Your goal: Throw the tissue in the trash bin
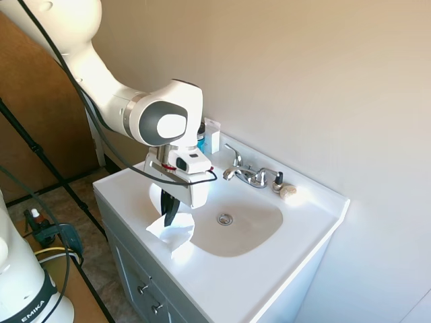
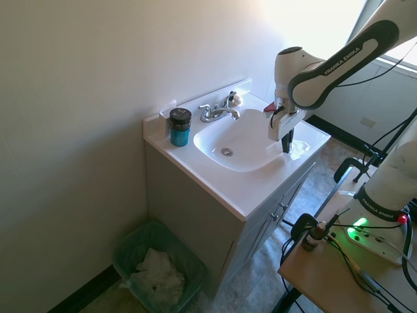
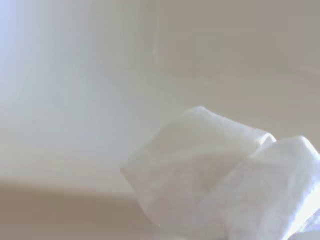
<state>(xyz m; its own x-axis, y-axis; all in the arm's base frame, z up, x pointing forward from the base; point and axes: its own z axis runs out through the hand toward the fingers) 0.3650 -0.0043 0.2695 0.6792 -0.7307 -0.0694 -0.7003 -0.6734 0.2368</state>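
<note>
The tissue (image 1: 174,233), a crumpled white sheet, is at the front rim of the white sink counter (image 1: 283,269), beside the basin. My gripper (image 1: 170,219) points straight down onto its top, and the dark fingers look closed together on the paper. In the second exterior view the gripper (image 2: 287,149) stands over the tissue (image 2: 299,150) at the counter's near right edge. The wrist view shows the tissue (image 3: 225,185) close up and blurred. The trash bin (image 2: 128,246), lined with a green bag and holding white paper, stands on the floor at the vanity's left side.
A chrome faucet (image 1: 246,173) is at the back of the basin (image 1: 236,225). A small beige lump (image 1: 288,192) lies beside it. A dark-lidded blue jar (image 2: 180,126) sits at the counter's back corner by the wall. A wooden table (image 2: 339,274) stands near the vanity.
</note>
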